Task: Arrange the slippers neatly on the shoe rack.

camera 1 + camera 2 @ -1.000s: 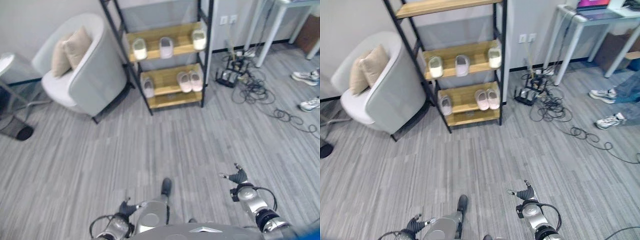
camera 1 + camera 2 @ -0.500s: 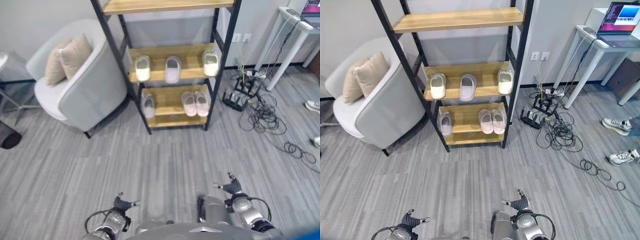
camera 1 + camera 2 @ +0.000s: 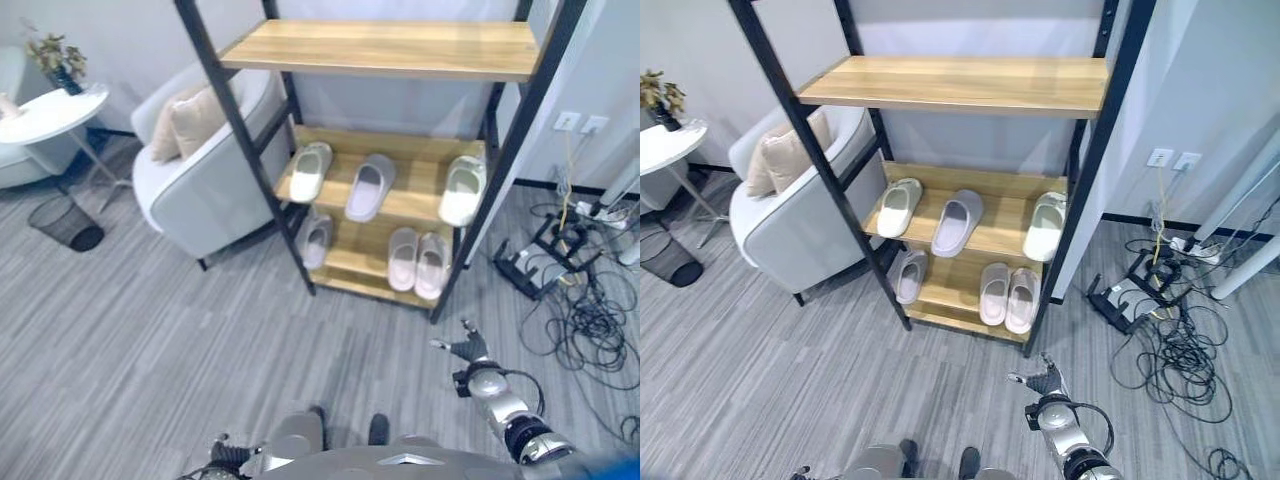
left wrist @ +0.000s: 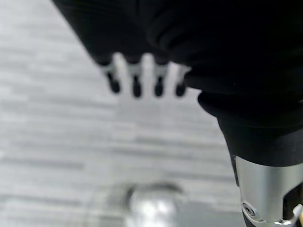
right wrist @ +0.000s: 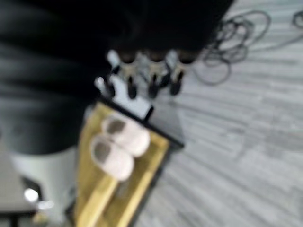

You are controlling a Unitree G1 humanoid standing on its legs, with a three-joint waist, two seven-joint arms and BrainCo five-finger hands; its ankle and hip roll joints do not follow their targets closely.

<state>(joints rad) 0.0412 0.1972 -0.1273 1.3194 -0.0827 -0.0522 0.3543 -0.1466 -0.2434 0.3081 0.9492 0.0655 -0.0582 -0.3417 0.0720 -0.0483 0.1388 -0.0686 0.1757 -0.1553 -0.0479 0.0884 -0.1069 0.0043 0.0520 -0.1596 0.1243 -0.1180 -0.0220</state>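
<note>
The black-framed shoe rack (image 3: 236, 115) stands ahead with wooden shelves; its top shelf is bare. On the middle shelf lie a pale green slipper (image 3: 311, 171), a lilac slipper (image 3: 368, 187) and another pale green slipper (image 3: 462, 190), spaced apart. The bottom shelf holds a single grey slipper (image 3: 316, 240) and a pink pair (image 3: 418, 262) side by side. My right hand (image 3: 470, 350) hangs low in front of the rack's right post, fingers spread and holding nothing. My left hand (image 4: 135, 85) is low over the floor, fingers straight, holding nothing.
A grey armchair (image 3: 200, 205) with beige cushions stands just left of the rack. Further left are a white side table (image 3: 50, 105) and a black wire bin (image 3: 67, 222). A tangle of cables and a black router (image 3: 545, 265) lies on the floor right of the rack.
The camera has moved toward the rack, which now looks larger and nearer. Both hands stay low with nothing in them; the slippers have not moved on the shelves.
</note>
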